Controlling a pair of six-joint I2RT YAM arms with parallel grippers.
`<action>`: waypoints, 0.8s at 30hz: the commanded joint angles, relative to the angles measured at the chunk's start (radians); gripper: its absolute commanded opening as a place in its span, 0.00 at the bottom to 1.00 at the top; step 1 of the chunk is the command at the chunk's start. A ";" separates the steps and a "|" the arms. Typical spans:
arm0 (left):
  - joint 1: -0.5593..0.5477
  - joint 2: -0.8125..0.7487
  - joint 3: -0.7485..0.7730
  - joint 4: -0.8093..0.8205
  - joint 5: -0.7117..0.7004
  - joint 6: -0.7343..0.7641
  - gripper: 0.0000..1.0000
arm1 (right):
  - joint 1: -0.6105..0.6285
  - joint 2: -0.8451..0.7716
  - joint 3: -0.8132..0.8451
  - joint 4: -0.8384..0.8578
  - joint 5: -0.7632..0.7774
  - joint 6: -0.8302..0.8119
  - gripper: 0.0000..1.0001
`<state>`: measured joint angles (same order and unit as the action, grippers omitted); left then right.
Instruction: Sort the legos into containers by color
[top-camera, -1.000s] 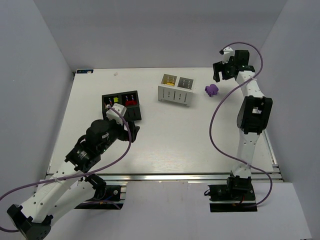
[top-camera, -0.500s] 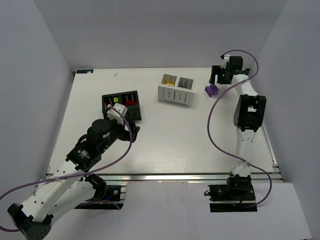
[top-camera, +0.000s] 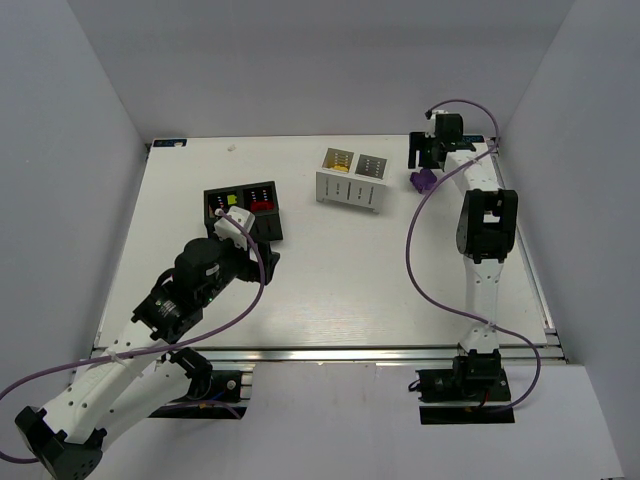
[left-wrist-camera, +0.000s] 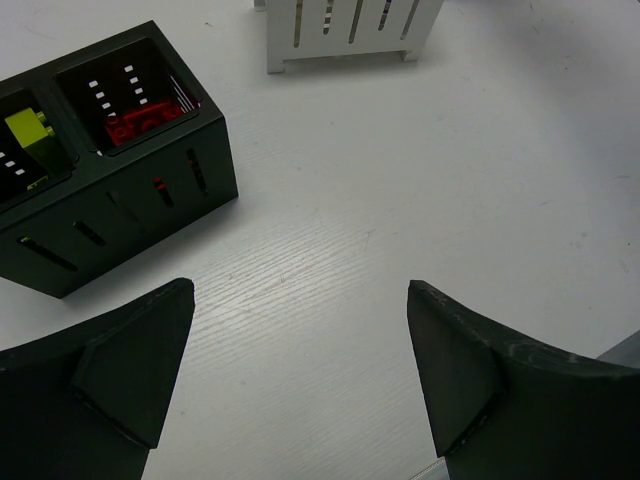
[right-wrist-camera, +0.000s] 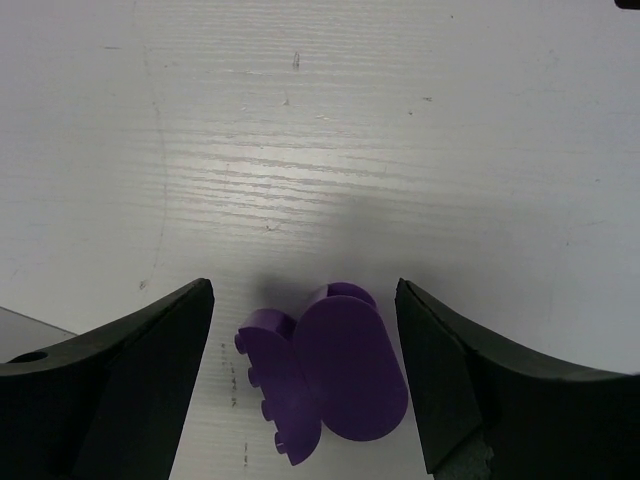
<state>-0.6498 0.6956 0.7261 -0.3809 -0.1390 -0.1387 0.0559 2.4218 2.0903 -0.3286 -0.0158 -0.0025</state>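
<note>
Two purple legos (right-wrist-camera: 335, 375) lie pressed together on the white table, one of them studded (right-wrist-camera: 272, 385). My right gripper (right-wrist-camera: 303, 300) is lowered over them and open, one finger on each side with a gap to the legos. From above, the purple legos (top-camera: 422, 181) sit at the back right, just under the right gripper (top-camera: 424, 164). The black container (left-wrist-camera: 120, 190) holds a lime green lego (left-wrist-camera: 30, 132) in one cell and red legos (left-wrist-camera: 148, 120) in the other. My left gripper (left-wrist-camera: 300, 295) hangs open over bare table beside it, holding nothing.
The white container (top-camera: 352, 178) stands at the back centre, with yellow showing in its left cell. In the top view the black container (top-camera: 245, 210) sits at the left, by the left gripper (top-camera: 250, 238). Grey walls close in the table at the back and sides.
The right arm has swung left and down over the purple legos, and its jaws have narrowed a little. The left arm has not moved.
</note>
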 joint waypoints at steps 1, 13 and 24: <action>0.003 -0.013 -0.011 0.019 0.007 0.005 0.97 | -0.005 0.003 -0.007 0.039 0.088 0.022 0.78; 0.003 -0.022 -0.011 0.017 0.007 0.007 0.97 | -0.010 0.000 -0.042 0.048 0.106 0.022 0.76; 0.003 -0.030 -0.013 0.017 0.006 0.005 0.97 | -0.010 -0.016 -0.096 0.045 0.109 0.016 0.72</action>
<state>-0.6498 0.6785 0.7258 -0.3809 -0.1387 -0.1387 0.0505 2.4241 2.0171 -0.3050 0.0795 0.0120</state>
